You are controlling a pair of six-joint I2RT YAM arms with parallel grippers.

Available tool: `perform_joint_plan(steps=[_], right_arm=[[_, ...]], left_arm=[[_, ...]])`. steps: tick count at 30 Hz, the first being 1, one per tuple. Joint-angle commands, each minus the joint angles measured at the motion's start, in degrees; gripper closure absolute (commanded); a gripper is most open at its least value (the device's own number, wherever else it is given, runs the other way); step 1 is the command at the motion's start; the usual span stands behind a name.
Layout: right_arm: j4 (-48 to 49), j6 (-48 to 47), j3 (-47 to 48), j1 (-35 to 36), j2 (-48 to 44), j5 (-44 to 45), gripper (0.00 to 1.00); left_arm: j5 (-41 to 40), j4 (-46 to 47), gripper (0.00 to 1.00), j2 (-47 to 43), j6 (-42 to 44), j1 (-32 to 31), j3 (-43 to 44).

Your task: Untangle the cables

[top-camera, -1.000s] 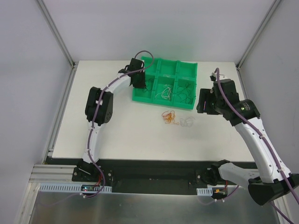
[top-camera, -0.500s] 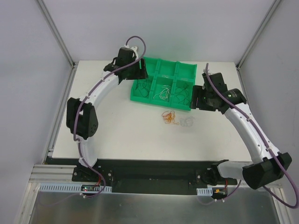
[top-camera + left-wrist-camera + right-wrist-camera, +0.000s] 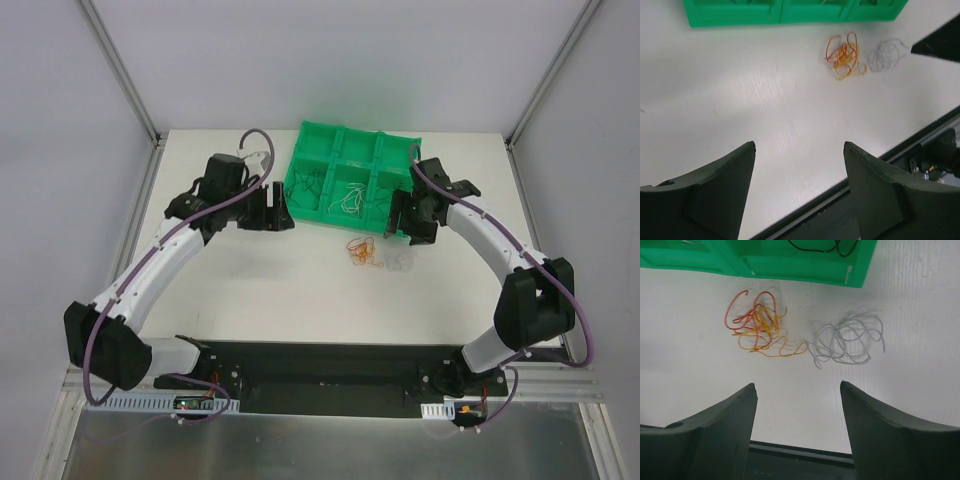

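Both claws are spread wide and hold nothing. The left gripper hangs over bare table, with the loose cables off at its 1 o'clock. The right gripper hangs almost over them, the 2 clumps lying at its 11 and 1 o'clock just beyond the fingertips.

The cables left to sort lie on the table just off the near wall of the green tray, at about its 5 o'clock seen from overhead. The red and orange tangle sits at 9 o'clock of the white tangle. 1 orange strand trails across and seems to touch the white loops, so the 2 clumps are probably not fully apart. Inside the tray, black wires and a pale bunch lie in separate compartments, which suggests the tray is for sorting by colour.

The arms flank the pile from 9 and 3 o'clock, likely so that each can pinch 1 clump and pull opposite ways. The strands are hair-thin and springy, so a pinch must come right down to the table or it may close on nothing
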Motion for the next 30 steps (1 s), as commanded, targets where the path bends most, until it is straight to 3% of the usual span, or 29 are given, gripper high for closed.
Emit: perform_joint_plan(steps=[1, 5, 15, 24, 30], right_arm=[[3.3, 1.8, -4.1, -2.9, 1.1, 0.1, 0.29], [3.9, 0.3, -7.6, -4.9, 2.1, 1.0, 0.3], [13.1, 4.9, -14.7, -6.0, 5.3, -2.1, 0.34], [13.2, 5.8, -14.9, -5.8, 5.9, 1.8, 0.67], [12.8, 3.9, -16.0, -5.7, 2.1, 2.3, 1.0]], left_arm=[[6.1, -2.8, 0.29, -8.1, -2.7, -0.5, -7.8], [6.1, -3.7, 0.29, -11.2, -1.5, -0.5, -10.4], [4.4, -6.6, 0.29, -7.5, 2.8, -0.9, -4.5], [4.8, -6.8, 0.3, -6.5, 3.0, -1.2, -4.9], [5.3, -6.7, 0.3, -5.9, 2.8, -1.4, -4.6]])
